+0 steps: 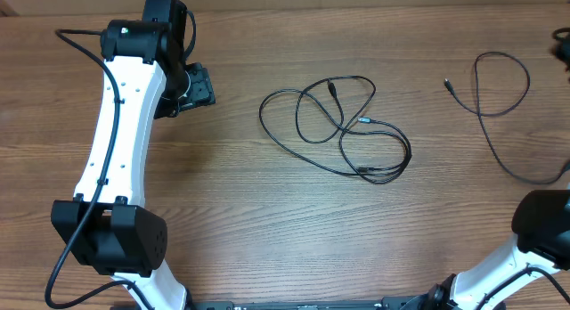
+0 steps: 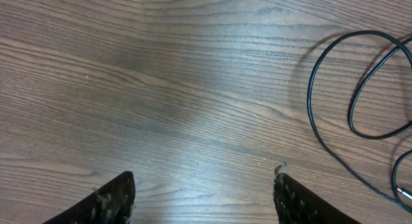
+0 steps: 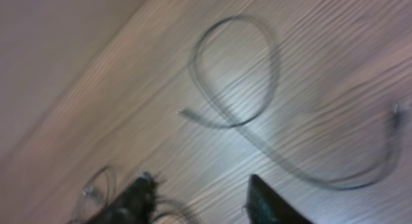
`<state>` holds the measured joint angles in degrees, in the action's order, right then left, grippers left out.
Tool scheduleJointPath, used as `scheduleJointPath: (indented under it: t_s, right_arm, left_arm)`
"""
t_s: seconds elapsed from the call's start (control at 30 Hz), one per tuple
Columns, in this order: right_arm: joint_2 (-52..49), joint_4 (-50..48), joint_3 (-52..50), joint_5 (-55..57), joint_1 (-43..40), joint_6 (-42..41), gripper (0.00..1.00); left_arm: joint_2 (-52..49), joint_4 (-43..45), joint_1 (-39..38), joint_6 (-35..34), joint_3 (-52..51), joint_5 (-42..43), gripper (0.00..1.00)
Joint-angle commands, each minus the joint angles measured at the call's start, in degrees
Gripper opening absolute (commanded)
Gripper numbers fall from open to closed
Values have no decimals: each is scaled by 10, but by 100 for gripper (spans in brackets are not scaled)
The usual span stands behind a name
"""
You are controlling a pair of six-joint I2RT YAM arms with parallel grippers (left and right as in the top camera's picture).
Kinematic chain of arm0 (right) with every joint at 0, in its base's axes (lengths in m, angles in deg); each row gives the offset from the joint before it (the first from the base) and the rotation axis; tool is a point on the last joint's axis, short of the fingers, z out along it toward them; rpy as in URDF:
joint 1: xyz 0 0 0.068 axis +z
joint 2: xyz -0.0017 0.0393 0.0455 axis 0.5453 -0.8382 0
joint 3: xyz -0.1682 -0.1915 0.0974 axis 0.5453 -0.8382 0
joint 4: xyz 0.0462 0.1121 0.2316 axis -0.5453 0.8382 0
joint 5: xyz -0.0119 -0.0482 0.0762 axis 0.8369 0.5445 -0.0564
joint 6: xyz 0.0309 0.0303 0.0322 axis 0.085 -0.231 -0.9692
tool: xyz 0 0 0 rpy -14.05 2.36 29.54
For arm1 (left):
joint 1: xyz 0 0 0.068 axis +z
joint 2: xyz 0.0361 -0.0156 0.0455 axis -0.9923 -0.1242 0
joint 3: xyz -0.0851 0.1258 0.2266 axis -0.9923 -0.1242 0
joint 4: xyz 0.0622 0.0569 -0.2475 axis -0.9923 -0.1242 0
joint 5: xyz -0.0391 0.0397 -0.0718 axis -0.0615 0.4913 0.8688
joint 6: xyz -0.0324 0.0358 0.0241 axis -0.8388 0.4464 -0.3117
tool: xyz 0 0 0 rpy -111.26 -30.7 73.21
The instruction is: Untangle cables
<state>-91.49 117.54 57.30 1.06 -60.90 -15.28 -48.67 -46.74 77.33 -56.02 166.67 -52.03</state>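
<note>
A bundle of thin black cables (image 1: 337,125) lies in tangled loops at the table's middle, with small silver-tipped plugs inside the loops. A separate thin black cable (image 1: 500,89) lies in an open loop at the right. My left gripper (image 1: 192,84) is left of the bundle; in the left wrist view the gripper (image 2: 205,179) is open and empty over bare wood, with the bundle's loops (image 2: 335,89) to its right. My right gripper (image 3: 201,182) is open and empty, with the separate cable's loop (image 3: 235,82) blurred ahead of it.
The wooden table (image 1: 232,185) runs across the whole view. The left arm's white link (image 1: 120,136) lies over the table's left side. The right arm's base (image 1: 543,223) sits at the lower right. Only a dark part of the right arm (image 1: 562,43) shows at the top right edge.
</note>
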Motion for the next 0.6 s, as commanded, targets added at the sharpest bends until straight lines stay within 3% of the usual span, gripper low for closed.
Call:
scheduleJointPath:
  t_s: [0.0, 0.1, 0.37, 0.57]
  right_arm:
    - [5, 23, 5, -89, 33, 64, 60]
    - [0, 52, 5, -89, 72, 82, 72]
    - [-45, 77, -7, -74, 188, 89, 73]
    - [-81, 45, -85, -74, 261, 87, 73]
  left_arm:
    - [-1, 1, -2, -10, -2, 7, 70]
    - [-1, 2, -2, -10, -2, 7, 73]
    - [-2, 1, -2, -9, -2, 7, 76]
    - [-2, 2, -2, -9, -2, 7, 77]
